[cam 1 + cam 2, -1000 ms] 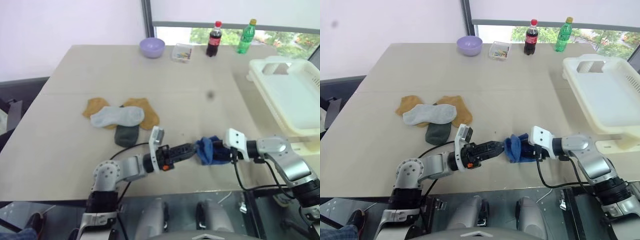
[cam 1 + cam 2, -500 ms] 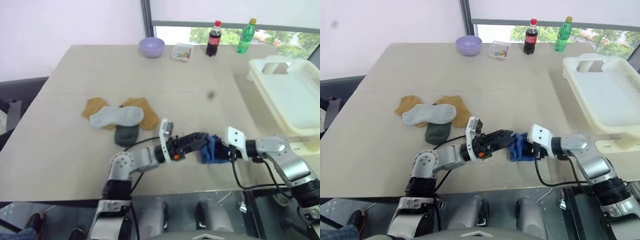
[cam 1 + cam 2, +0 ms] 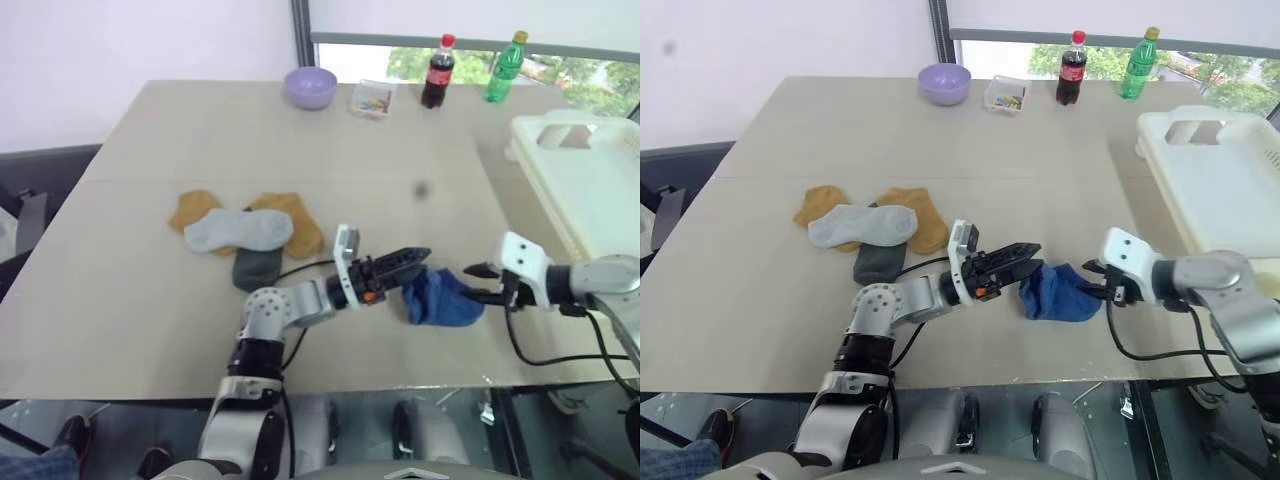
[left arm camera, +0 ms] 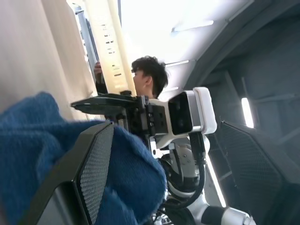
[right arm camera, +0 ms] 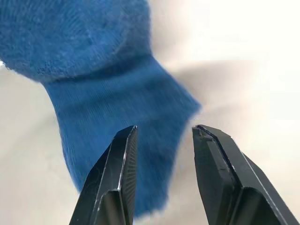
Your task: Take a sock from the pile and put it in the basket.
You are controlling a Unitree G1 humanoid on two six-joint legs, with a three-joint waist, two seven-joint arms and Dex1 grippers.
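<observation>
While my right gripper (image 3: pixel 476 283) hangs released, the blue sock (image 3: pixel 440 299) lies just at its nine o'clock. My left gripper (image 3: pixel 418 259) gapes over the sock's nine o'clock edge.

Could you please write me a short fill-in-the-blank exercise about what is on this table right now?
1. The sock lying between the two grippers is ____ in colour.
2. The right gripper has its jaws ____, with nothing between them.
3. The cola bottle stands beside a ____ bottle at the table's far edge.
4. The white basket sits on the robot's ____ side.

Missing words: blue; open; green; right
</observation>
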